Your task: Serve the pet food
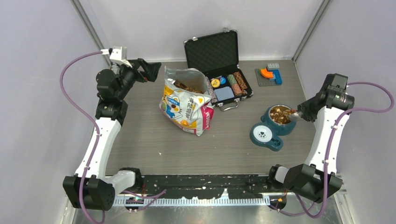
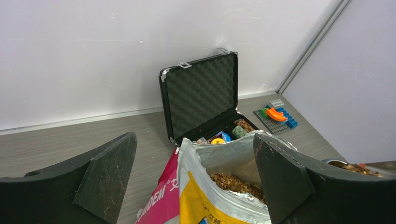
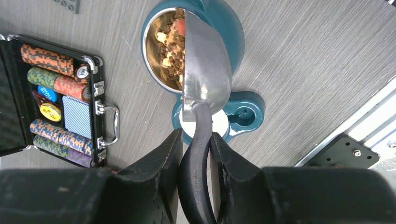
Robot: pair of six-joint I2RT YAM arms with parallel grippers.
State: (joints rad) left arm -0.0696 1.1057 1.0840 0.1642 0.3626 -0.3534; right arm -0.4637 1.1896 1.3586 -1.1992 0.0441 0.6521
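Worktop (image 1: pixel 154 144): grey wood-grain, with a wide bare strip along the near edge.
Feeder (image 1: pixel 253 135): teal, near right. Its low front dish shows a dark paw print on white, and the taller bowl (image 1: pixel 280 129) behind it has a steel liner.
Pet food (image 1: pixel 280 115): brown and tan kibble heaped in the steel bowl, with more showing in the bag's open mouth.
Right pincer (image 1: pixel 299 113): clenched on the black handle of a metal scoop (image 3: pixel 205 70), whose blade reaches over the bowl's rim above the kibble.
Bag (image 1: pixel 187 107): cartoon-cat print, centre, top open. Bare worktop separates it from the feeder.
Left pincer (image 1: pixel 156 71): released, fingers spread wide, in the air left of the bag's mouth, touching nothing.
Case (image 1: pixel 212 51): black, lid up, by the back wall (image 1: pixel 187 18). Striped poker chips (image 1: pixel 237 84) fill its tray.
Block plate (image 1: pixel 268 75): far right corner, near the side wall (image 1: pixel 345 37).
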